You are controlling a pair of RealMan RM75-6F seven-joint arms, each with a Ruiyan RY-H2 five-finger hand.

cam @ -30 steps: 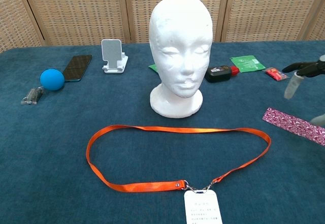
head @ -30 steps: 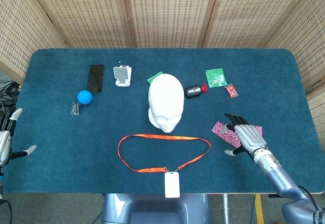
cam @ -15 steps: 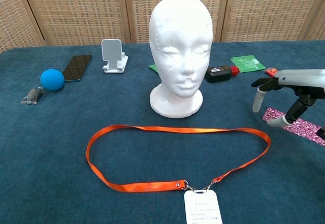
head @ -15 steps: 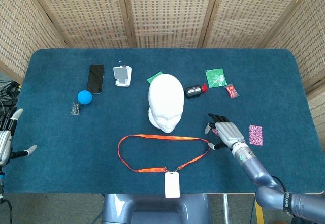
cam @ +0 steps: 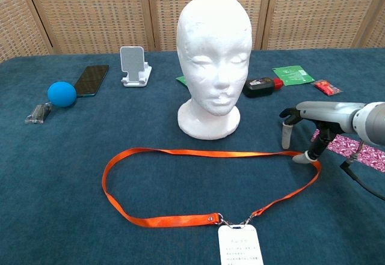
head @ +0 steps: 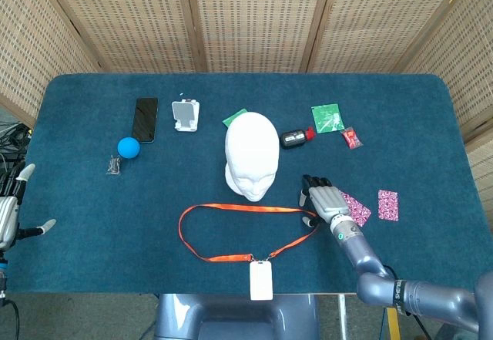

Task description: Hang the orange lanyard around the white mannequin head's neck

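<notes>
The white mannequin head [head: 252, 155] [cam: 215, 67] stands upright mid-table, facing me. In front of it the orange lanyard [head: 231, 207] [cam: 210, 153] lies flat in a wide loop, and its white badge [head: 261, 280] [cam: 239, 245] sits at the near edge. My right hand [head: 323, 199] [cam: 316, 113] is down at the table at the loop's right end with fingers spread and pointing down. Its thumb tip is at the strap and it holds nothing. My left hand [head: 11, 209] is off the table's left edge, fingers apart and empty.
At the back left are a black phone [head: 145, 119], a white phone stand [head: 185, 115], a blue ball [head: 128, 147] and a small clear packet with dark contents. At the back right are a black bottle with a red cap [head: 294, 138], a green packet [head: 327, 117] and a red packet [head: 352, 137]. Pink patterned cards [head: 387, 205] lie right of my right hand.
My right hand has moved left, from over the pink cards to the lanyard's right end, and dropped closer to the table. The left hand and lanyard have not moved.
</notes>
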